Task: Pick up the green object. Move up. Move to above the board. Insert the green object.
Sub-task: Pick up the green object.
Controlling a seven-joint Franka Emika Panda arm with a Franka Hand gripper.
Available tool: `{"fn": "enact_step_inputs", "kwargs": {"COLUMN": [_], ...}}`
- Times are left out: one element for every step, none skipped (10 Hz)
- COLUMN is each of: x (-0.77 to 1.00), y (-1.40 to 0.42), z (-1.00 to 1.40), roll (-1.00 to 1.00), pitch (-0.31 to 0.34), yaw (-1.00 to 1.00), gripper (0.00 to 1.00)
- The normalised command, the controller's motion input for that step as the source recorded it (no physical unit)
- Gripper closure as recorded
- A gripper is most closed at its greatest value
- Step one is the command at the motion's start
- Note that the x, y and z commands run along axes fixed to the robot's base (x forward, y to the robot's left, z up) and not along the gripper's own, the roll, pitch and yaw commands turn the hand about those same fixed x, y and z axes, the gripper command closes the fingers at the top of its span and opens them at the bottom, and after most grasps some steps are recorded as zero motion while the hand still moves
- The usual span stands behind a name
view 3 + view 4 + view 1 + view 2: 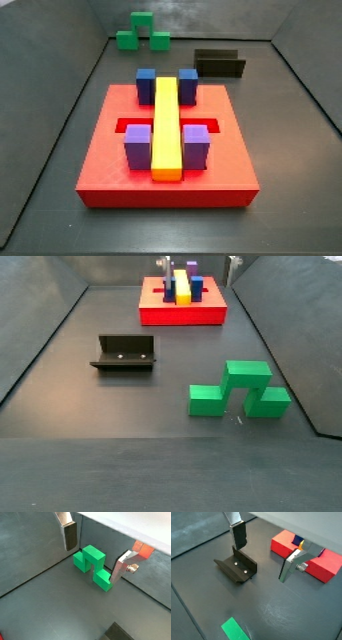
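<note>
Claw (93, 549) spread wide and holding nothing, poised above bare floor beside green object (92, 566), which shows between the two silver fingers (68, 537) in a wrist view without touching either. Green object (238, 389) resting on dark floor (120, 416) near a wall, raised centre cube up, long axis running along that wall. Well apart, red board (167, 165) carrying yellow bar (166, 125) lengthwise, blue cubes (146, 85) and purple cubes (138, 148) flanking. Fixture (126, 352) standing between.

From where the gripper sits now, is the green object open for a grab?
Probably yes. The gripper hangs open off to the side of the green object, which stands alone on the floor, apart from the fixture and the board.
</note>
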Motion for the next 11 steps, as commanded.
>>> {"fn": "enact_step_inputs", "kwargs": {"x": [-0.29,-0.49,-0.49,-0.49,-0.47,-0.42,-0.42,-0.35,-0.21,-0.17,-0.07], "y": [0.47,0.64,0.62,0.61,0.59,0.56,0.57,0.51,0.4,0.33,0.24], "z": [-0.35,-0.41,-0.41,-0.41,-0.42,-0.43,-0.43,-0.39,-0.31,-0.24,-0.2], "roll": [-0.03,-0.09,-0.14,-0.13,-0.12,-0.09,-0.07,-0.06,-0.05,-0.03,-0.03], "pitch": [-0.016,-0.056,-0.067,-0.074,-0.087,-0.089,-0.087,-0.074,-0.036,-0.006,0.0], "yaw": [-0.11,-0.19,-0.19,-0.19,-0.19,-0.16,-0.16,-0.14,-0.08,-0.04,0.0], "gripper": [0.0,0.0,0.0,0.0,0.0,0.0,0.0,0.0,0.0,0.0,0.0]}}
